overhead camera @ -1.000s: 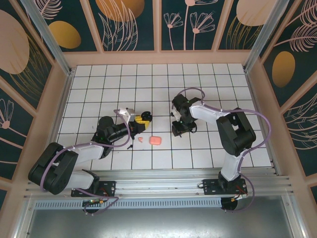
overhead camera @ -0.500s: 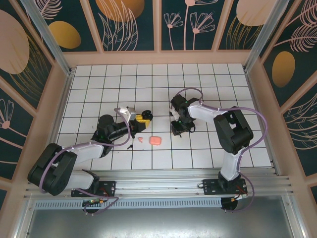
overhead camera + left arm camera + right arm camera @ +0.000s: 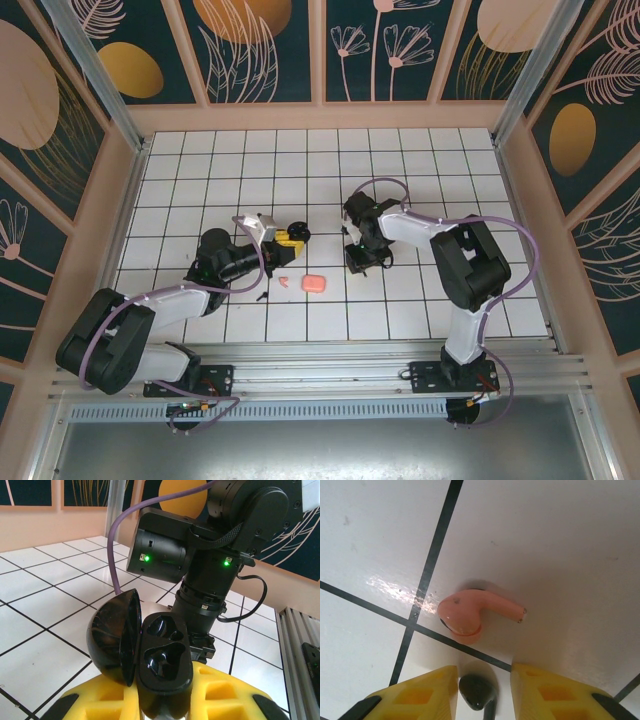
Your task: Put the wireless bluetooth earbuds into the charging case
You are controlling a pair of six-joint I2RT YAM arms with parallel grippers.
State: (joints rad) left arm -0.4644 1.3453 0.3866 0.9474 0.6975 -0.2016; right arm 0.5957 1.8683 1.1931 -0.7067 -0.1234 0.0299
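Arms: left gripper reaches level, well above the table, clamped on glossy black charging case, domed lid hinged open, two moulded hollows showing | right gripper points down, yellow fingers parted astride smooth black earbud on white tile, not gripping | pink short-stemmed earbud just beyond, on a grid line

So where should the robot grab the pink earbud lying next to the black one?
Probably by its stem, coming straight down from above. The pink earbud lies flat on its side on the white tile, so nothing can slip underneath. The stem is straight and thin, easy to pinch across; the round head would likely squirt out.
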